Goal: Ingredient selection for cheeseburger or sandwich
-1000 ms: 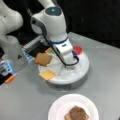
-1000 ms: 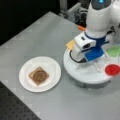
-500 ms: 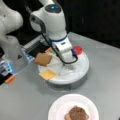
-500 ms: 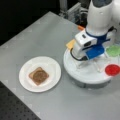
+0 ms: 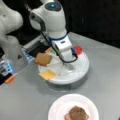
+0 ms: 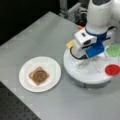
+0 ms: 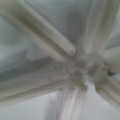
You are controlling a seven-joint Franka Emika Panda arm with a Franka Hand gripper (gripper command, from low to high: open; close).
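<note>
The gripper (image 5: 65,65) is low over the middle of the white sectioned tray (image 5: 80,72), right above the hub where the dividers meet; the wrist view shows only that hub (image 7: 85,67) and the ribs running out from it. I cannot tell whether its jaws are spread or pressed together, and nothing is seen held in it.

On the paper plate (image 6: 52,67), away from the tray on the table (image 6: 37,32), lies a toast square (image 6: 38,76) with the dark round patty on top: the sandwich is begun, two layers so far. In a front view the same stack (image 5: 76,113) shows on the plate.

Left in the tray are the second toast square (image 5: 43,59), the yellow cheese square (image 5: 48,74) beside it at the rim, the red disc (image 6: 112,69) and the green leaf (image 6: 113,50) on the tray's far side from the plate.
</note>
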